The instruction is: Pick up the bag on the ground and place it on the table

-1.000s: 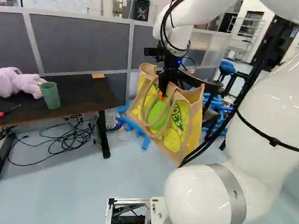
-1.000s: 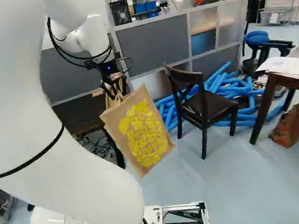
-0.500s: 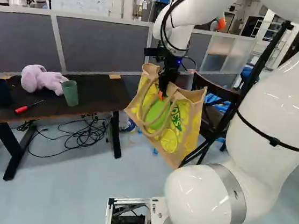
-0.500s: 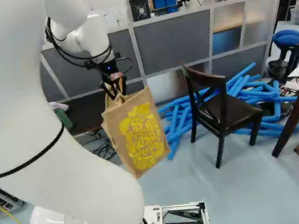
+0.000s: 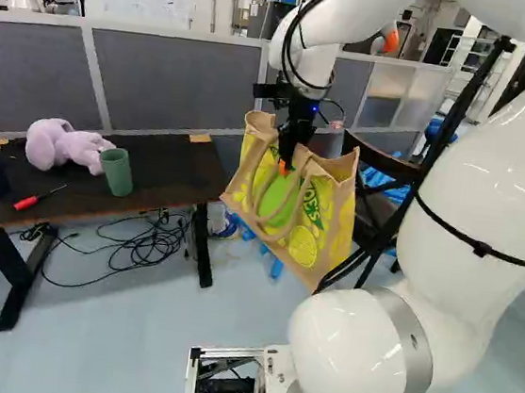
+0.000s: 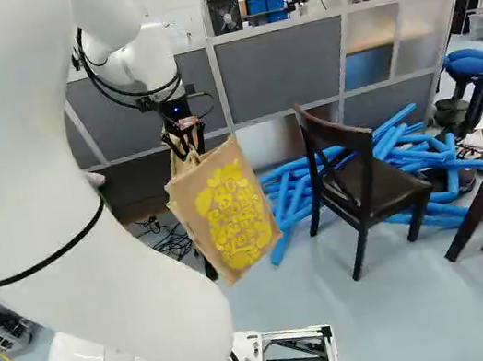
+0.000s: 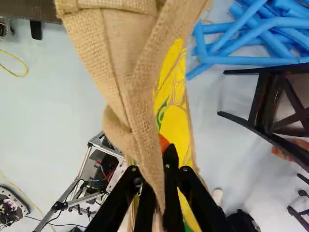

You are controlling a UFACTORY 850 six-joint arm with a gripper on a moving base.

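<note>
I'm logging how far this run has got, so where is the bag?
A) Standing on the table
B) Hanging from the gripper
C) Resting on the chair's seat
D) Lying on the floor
B: the bag hangs with its cloth pinched in the gripper, off to one side of the table.

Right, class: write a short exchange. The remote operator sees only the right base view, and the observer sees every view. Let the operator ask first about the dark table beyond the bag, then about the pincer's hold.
Operator: The arm hides most of the dark table from me. What is on it, near the middle?
Observer: A green cup stands next to a pale pink plush toy.
Operator: And how does the pincer have the bag? I can't make that out.
Observer: The wrist view shows its fingers on opposite sides of the cloth, closed on it.
</note>
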